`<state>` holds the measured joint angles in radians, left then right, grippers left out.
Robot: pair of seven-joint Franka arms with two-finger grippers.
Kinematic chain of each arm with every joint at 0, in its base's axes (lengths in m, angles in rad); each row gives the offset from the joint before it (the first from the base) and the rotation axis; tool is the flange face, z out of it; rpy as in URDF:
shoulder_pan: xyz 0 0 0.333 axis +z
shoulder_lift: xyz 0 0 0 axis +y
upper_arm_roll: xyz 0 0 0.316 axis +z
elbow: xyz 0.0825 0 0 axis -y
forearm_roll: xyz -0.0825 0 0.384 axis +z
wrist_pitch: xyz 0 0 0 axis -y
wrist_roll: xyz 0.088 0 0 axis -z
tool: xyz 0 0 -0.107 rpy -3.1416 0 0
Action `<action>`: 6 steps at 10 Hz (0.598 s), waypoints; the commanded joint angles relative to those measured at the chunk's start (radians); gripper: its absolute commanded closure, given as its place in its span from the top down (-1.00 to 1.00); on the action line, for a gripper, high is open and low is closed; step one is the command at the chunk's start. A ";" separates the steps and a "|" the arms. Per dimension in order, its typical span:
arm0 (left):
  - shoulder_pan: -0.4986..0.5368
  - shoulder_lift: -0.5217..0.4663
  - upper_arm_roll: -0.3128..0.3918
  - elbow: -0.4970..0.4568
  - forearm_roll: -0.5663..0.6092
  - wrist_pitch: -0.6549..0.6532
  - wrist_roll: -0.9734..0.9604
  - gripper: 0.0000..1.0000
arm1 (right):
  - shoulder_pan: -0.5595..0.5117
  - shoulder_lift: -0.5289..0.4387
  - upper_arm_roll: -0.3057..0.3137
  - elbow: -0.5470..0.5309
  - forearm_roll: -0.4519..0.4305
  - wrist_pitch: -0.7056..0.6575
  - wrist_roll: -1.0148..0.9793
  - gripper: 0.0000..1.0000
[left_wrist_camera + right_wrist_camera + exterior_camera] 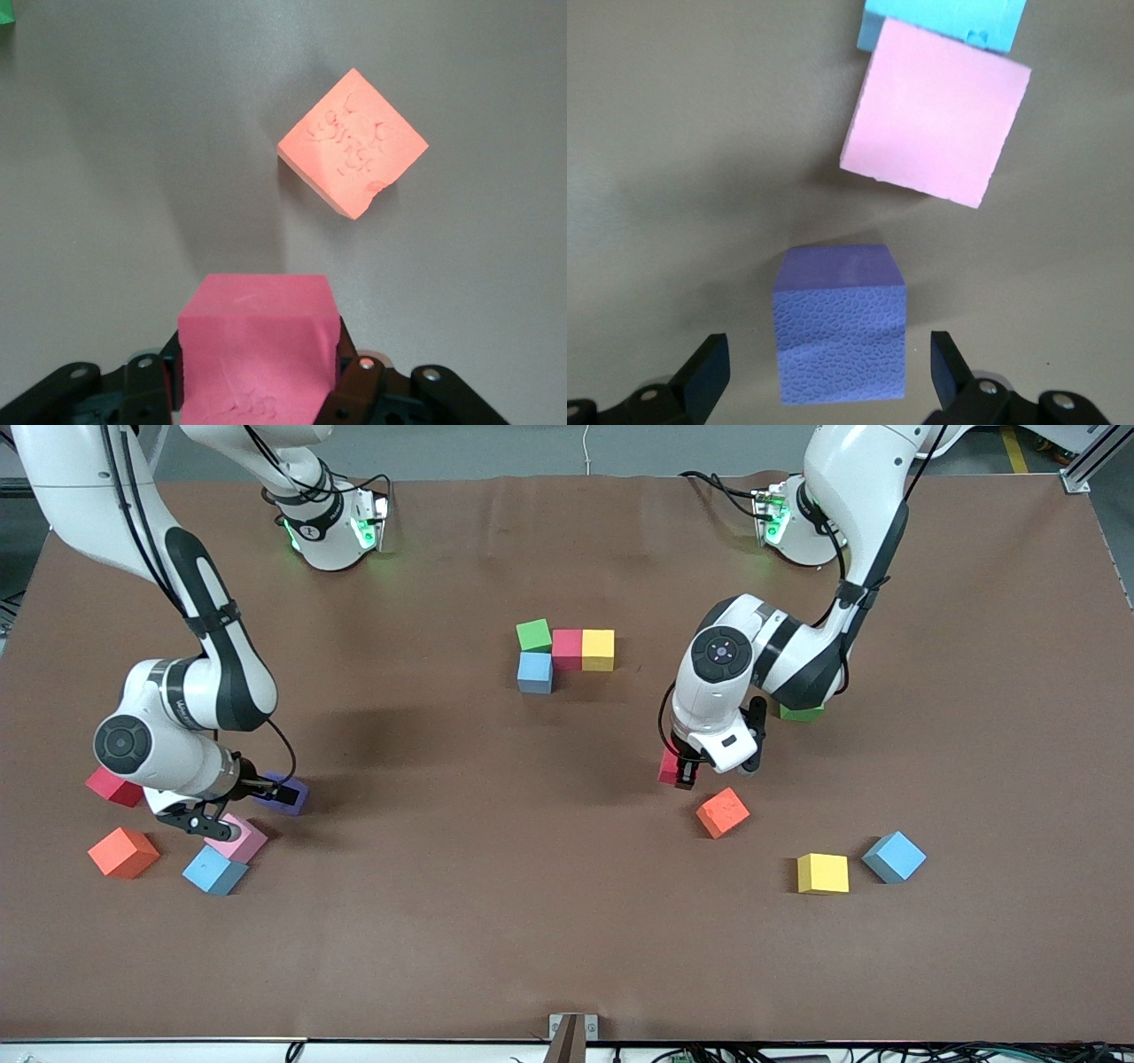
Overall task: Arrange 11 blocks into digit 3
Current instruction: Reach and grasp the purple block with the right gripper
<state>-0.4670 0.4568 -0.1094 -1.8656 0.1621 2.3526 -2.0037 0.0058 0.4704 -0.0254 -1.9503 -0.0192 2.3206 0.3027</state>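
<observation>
Four blocks touch at the table's middle: green (533, 635), red (567, 648), yellow (598, 649), and light blue (535, 672) nearer the camera under the green. My left gripper (680, 772) (257, 363) is shut on a red block (669, 766) (257, 345), well above the table near an orange block (722, 812) (353, 142). My right gripper (266, 793) (828, 363) is open, one finger on each side of a purple block (285, 793) (840, 323) without touching it. A pink block (239, 840) (935, 115) and a light blue block (214, 870) (948, 18) lie beside it.
At the right arm's end lie a red block (113, 786) and an orange block (123, 852). Toward the left arm's end lie a yellow block (822, 873), a light blue block (894, 856) and a green block (802, 713) partly hidden under the left arm.
</observation>
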 commanded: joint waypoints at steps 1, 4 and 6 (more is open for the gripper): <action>-0.002 0.010 -0.001 0.028 -0.013 -0.024 -0.004 -0.54 | -0.021 0.033 0.019 -0.006 -0.021 0.055 -0.004 1.00; -0.010 0.011 -0.001 0.029 -0.015 -0.024 -0.006 -0.54 | -0.020 0.050 0.019 -0.006 -0.021 0.080 -0.028 -0.56; -0.012 0.017 -0.001 0.037 -0.016 -0.024 -0.021 -0.54 | -0.023 0.033 0.021 -0.001 -0.021 0.028 -0.097 -0.96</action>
<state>-0.4743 0.4604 -0.1098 -1.8594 0.1591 2.3525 -2.0085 0.0050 0.5252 -0.0240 -1.9474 -0.0206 2.3855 0.2356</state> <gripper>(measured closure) 0.396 0.401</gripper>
